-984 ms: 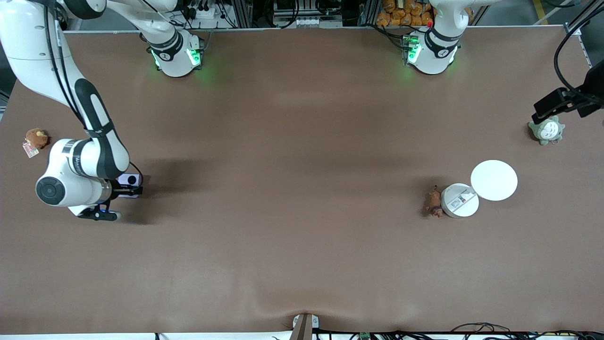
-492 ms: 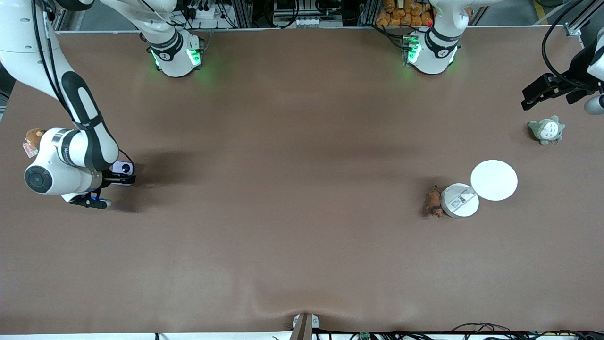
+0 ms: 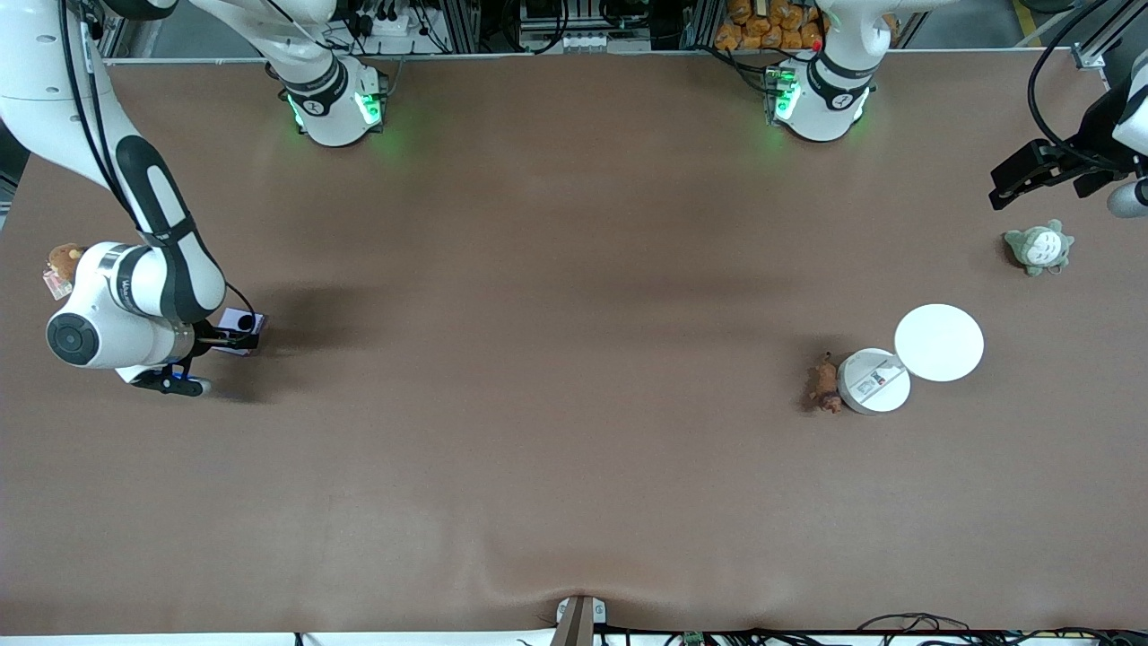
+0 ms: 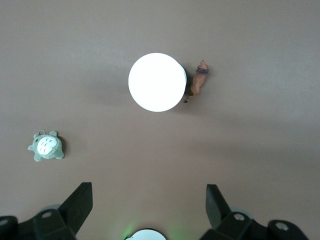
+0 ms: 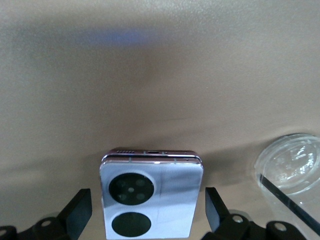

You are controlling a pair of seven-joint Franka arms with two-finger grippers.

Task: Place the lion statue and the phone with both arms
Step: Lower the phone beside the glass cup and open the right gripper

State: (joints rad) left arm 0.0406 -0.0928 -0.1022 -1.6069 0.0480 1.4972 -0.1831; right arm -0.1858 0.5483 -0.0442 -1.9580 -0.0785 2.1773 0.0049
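phone (image 5: 151, 195) between parted right fingers (image 5: 80, 210), untouched, camera circles up

brown table (image 3: 574, 467), phone (image 3: 242, 320), lion statue (image 3: 824, 383), two white discs (image 3: 938, 343), two plush toys (image 3: 1039, 247)

A pale lavender folded phone (image 5: 151, 197) lies flat on the brown table (image 5: 160, 75), two black camera circles up; the right gripper's (image 5: 148, 212) black fingers (image 5: 79, 207) stand apart, flanking it. A clear plastic disc (image 5: 292, 162) lies beside it.

Phone (image 3: 240, 320) at middle left of front view, flat on table (image 3: 556, 359), between right gripper (image 3: 235, 339) fingers. Brown plush (image 3: 65, 261) at left edge. Lion statue (image 3: 824, 384) at right of centre, touching round box (image 3: 873, 381); round lid (image 3: 938, 343) just upper right. Grey-green plush (image 3: 1038, 248) upper right, below left gripper (image 3: 1009, 184).
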